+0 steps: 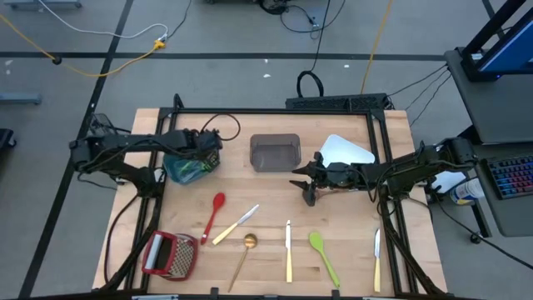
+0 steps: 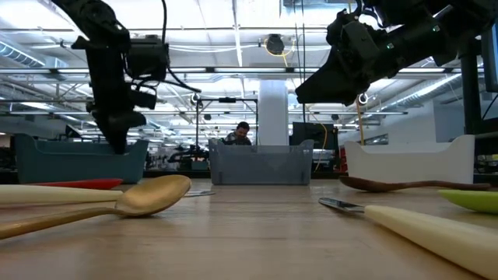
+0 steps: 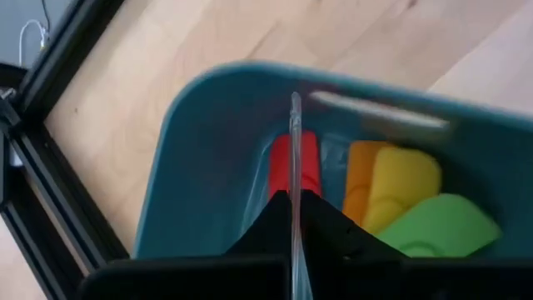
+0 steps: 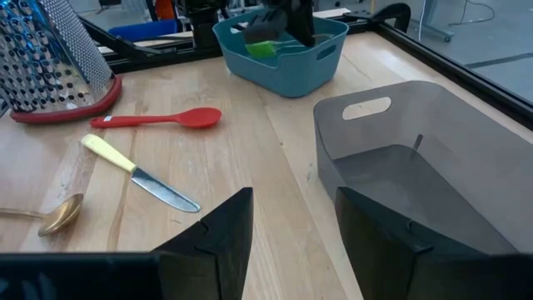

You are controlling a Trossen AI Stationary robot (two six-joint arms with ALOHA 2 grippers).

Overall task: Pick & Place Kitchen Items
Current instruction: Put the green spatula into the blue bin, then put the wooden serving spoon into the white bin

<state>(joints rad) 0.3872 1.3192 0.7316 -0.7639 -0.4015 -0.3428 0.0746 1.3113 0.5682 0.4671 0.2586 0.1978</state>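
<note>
Left gripper [image 1: 204, 154] is over the teal bin [image 1: 179, 171] at the table's back left, jaws closed on a thin clear-looking strip; I can't tell what that is. Wrist cam shows the bin already holds a red piece [image 3: 296, 162], an orange one [image 3: 360, 179], a yellow one [image 3: 404, 179] and a green one [image 3: 441, 225], packed side by side. Right gripper [image 1: 306, 190] hangs just right of the grey bin [image 1: 275, 152], jaws apart, holding nothing. White bin [image 1: 346, 150] sits behind the right arm. Still out on the table, front half: red spoon [image 1: 214, 215], cream knife [image 1: 235, 225] just beside it, gold spoon [image 1: 245, 254], another cream knife [image 1: 288, 250], green spatula [image 1: 323, 254], and a third cream knife [image 1: 376, 260] near the right edge. Grater [image 1: 171, 254] lies at front left. Low cam also shows a wooden spoon [image 2: 397, 184] in front of the white bin, and a person beyond the table.
</note>
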